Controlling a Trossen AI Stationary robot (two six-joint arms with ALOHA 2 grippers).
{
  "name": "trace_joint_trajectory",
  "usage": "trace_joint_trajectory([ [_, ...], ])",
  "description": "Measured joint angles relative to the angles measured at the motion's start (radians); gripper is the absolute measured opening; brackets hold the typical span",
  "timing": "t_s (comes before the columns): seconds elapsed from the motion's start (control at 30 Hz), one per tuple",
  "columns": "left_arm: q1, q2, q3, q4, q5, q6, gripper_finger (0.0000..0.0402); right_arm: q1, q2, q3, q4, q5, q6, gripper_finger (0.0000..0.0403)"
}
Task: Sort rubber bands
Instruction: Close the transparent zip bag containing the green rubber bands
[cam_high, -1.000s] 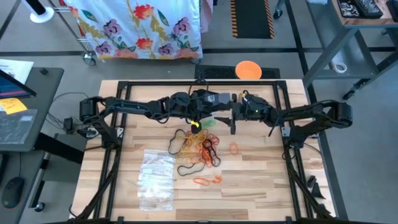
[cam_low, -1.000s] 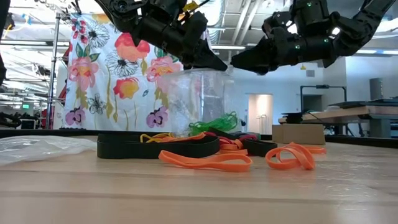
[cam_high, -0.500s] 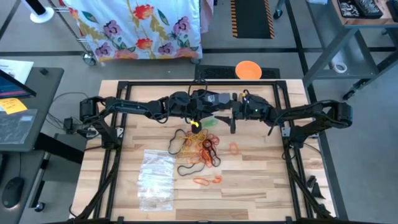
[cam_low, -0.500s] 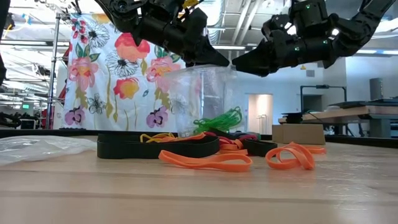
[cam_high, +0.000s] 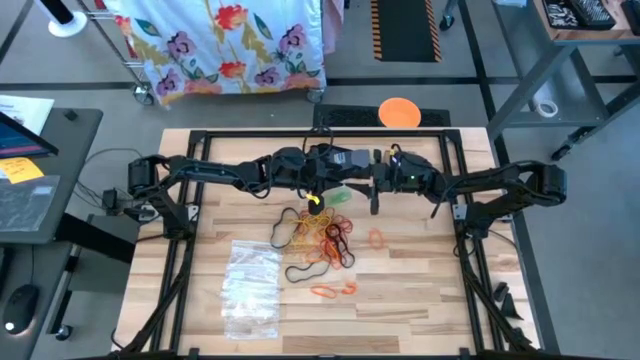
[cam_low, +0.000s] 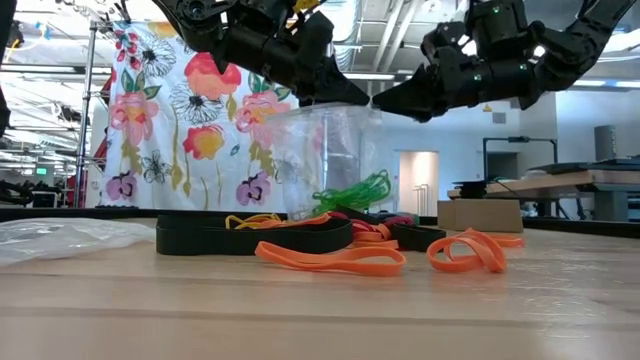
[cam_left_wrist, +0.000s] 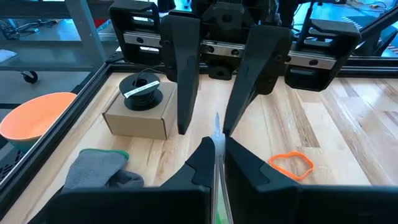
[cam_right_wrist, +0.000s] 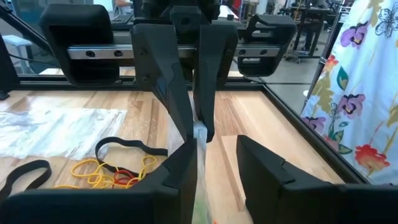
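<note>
A clear plastic bag (cam_low: 325, 150) with green rubber bands (cam_low: 350, 192) inside hangs above the table's middle. My left gripper (cam_left_wrist: 219, 152), reaching in from the left, is shut on its top edge. My right gripper (cam_right_wrist: 217, 162) faces it from the right, open. Its two fingers stand on either side of the same edge (cam_right_wrist: 199, 134). Below lies a pile of yellow, red, orange and black rubber bands (cam_high: 325, 238). Loose orange bands (cam_high: 333, 290) and another orange band (cam_high: 376, 238) lie on the wood nearby. My left gripper pinches the bag's top edge (cam_left_wrist: 216, 127) between its two fingers, coming from the table's left and slanting slightly down. The bag hangs upright below the fingers. Its bottom is hidden behind the pile of bands in the low view. My right gripper has the edge close by one finger (cam_right_wrist: 180, 168); I cannot tell whether it touches.
A stack of clear plastic bags (cam_high: 250, 290) lies at the near left. A cardboard box with a tape roll (cam_left_wrist: 140, 109), a grey glove (cam_left_wrist: 99, 171) and an orange bowl (cam_high: 399, 112) are on the far side. A black frame (cam_high: 180, 240) rims the table.
The hanging bag has risen a little, and the green bands inside it sit slightly higher than before. Both arms have kept their places.
</note>
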Motion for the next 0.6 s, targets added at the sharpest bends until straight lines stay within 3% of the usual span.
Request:
trace_joint_trajectory([
  [0.33, 0.000, 0.000, 0.000, 0.014, 0.000, 0.001, 0.0011, 0.001, 0.000, 0.000, 0.009, -0.022, 0.001, 0.0102],
  [0.6, 0.000, -0.001, 0.000, 0.021, 0.004, 0.000, 0.0011, 0.004, 0.000, 0.000, 0.013, -0.022, -0.005, 0.0051],
])
